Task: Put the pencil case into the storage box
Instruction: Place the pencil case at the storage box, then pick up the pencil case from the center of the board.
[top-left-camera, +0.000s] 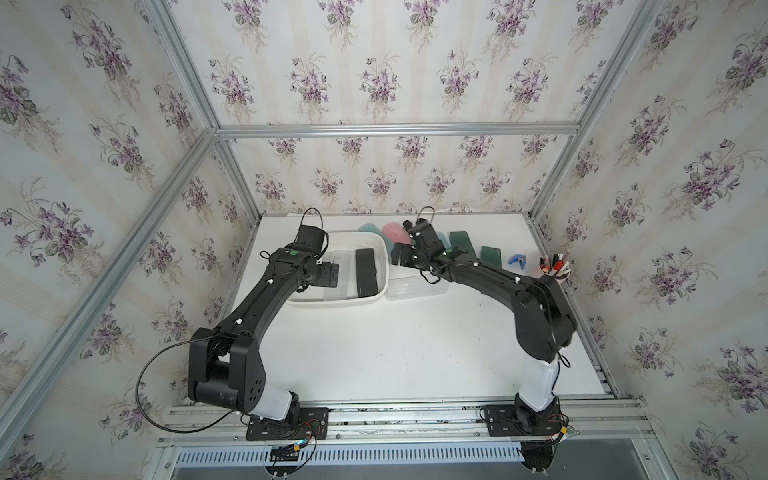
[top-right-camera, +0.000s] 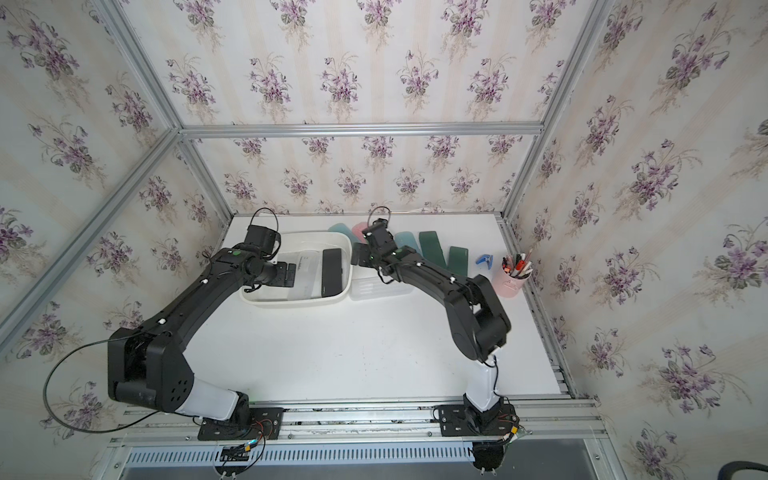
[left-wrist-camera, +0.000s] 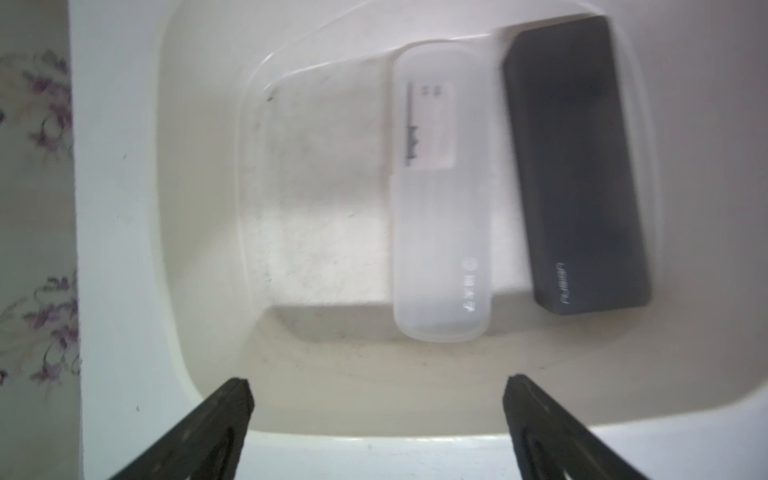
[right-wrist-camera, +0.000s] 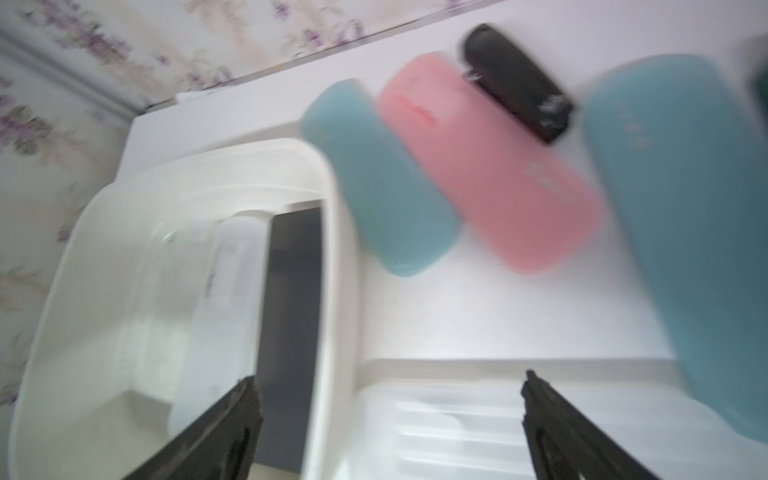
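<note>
Just below and left of the middle of the frame in both top views sits the storage box (top-left-camera: 336, 302), with 2 pencil cases in it. The black pencil case (top-left-camera: 365, 272) lies flat along the wall on the frame's right side, and a frosted white pencil case (left-wrist-camera: 440, 208) lies just beside it, pointing the same way. The left gripper (left-wrist-camera: 376, 390) hangs over the left part of the box, fingers spread wide with nothing between them. The right gripper (right-wrist-camera: 388, 386) hovers by the box's right rim, likewise released and empty. Just above the box's upper right corner, on the white table (top-left-camera: 395, 353), a teal pencil case (right-wrist-camera: 378, 178) and a pink pencil case (right-wrist-camera: 490, 166) lie side by side. A clear plastic tray (top-left-camera: 415, 286) sits just beside the box's right wall
</note>
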